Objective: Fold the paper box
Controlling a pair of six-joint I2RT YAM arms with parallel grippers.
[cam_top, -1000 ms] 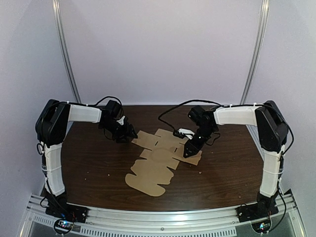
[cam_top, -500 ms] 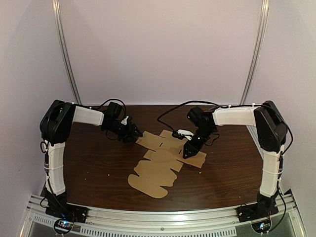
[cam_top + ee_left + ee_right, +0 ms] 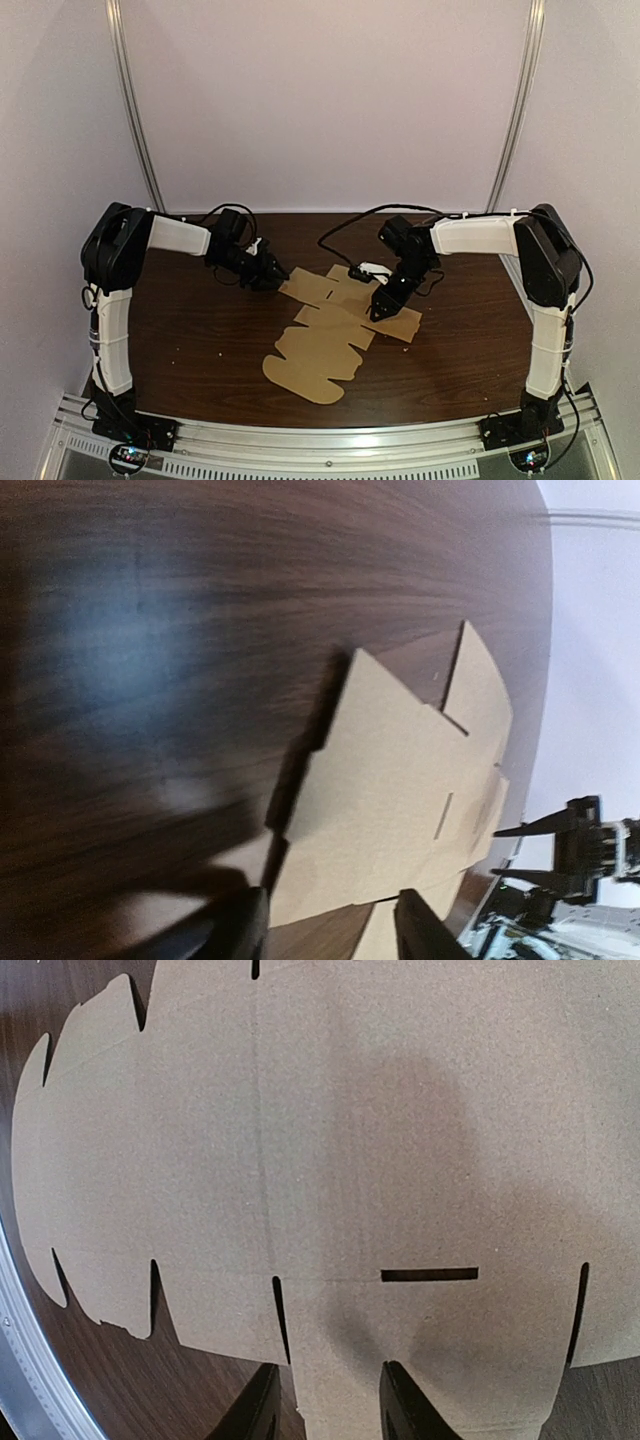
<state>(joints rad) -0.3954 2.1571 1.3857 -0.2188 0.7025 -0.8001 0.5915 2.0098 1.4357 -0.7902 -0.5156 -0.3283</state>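
Top external view: the unfolded cardboard box blank (image 3: 320, 350) lies near the middle of the bench (image 3: 190, 340), between the two arms. The right arm (image 3: 470, 235) reaches down onto the blank's far right panel. The right jaws are parted, and their tips seem to rest on the card, probably to pin it against sliding. The left arm (image 3: 180, 235) sits low at the far left flap. The left jaws are parted too, with the flap's edge just at their mouth, placed to get under it and lift. The blank looks all but flat, so I judge that folding has hardly begun.
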